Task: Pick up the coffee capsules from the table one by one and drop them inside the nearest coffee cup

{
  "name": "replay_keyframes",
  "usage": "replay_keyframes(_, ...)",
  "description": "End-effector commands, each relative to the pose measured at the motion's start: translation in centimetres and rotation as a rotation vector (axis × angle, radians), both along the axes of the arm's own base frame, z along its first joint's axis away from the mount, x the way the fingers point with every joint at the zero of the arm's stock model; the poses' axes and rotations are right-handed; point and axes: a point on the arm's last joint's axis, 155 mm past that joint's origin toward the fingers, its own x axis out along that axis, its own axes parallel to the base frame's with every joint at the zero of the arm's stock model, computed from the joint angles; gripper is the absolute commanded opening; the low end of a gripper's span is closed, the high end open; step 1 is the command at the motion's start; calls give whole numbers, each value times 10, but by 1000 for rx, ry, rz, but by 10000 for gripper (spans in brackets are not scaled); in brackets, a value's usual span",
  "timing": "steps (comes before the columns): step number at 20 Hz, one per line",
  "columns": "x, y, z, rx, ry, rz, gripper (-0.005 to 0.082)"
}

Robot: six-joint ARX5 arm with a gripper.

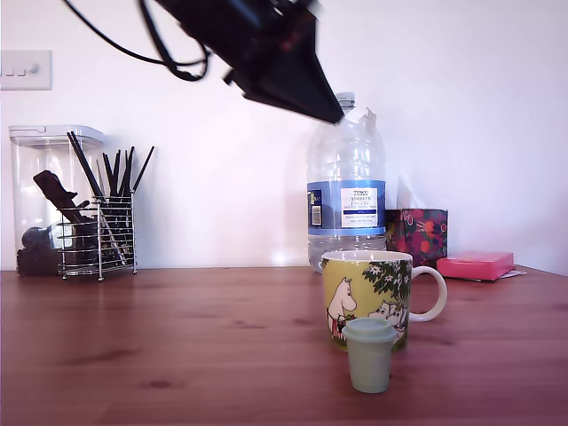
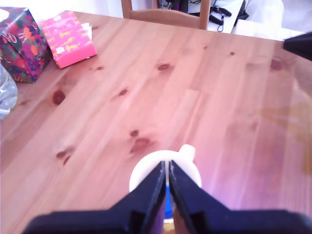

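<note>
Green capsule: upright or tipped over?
Upright: the green capsule stands on the table, flanged rim up, narrow end down, in front of the coffee cup.

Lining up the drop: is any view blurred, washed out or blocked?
Exterior view: green capsule slightly soft, wall behind bright, arm dark in silhouette. Wrist view: far edge washed out, pink cast on the table, gripper jaws blurred and covering much of the mug.

Looks like a home dining/kitchen spot: pine table [image 1: 177,346], wall switch [image 1: 25,69] far left in exterior view, utensil caddy [image 1: 99,232] w/ plastic canister [image 1: 40,191]. Water bottle [image 1: 346,191], tissue box [image 1: 417,232], wooden chair [image 2: 165,12] at table's far edge.
</note>
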Motion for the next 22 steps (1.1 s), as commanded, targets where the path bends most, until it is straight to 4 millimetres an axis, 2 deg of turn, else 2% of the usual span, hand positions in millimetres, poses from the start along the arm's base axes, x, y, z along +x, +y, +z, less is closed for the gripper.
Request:
replay_keyframes(1,-13,4,-23,-12,40,-14,-19)
replay_keyframes(7,-48,25,-28,-181,33,-8,-19)
replay_keyframes(15,-78,49,-73,-328,75,38,-19)
replay_keyframes(19,-91,58,-99,-292,122,42,-19)
replay_keyframes(22,-99,58,-109,-254,144,29,7)
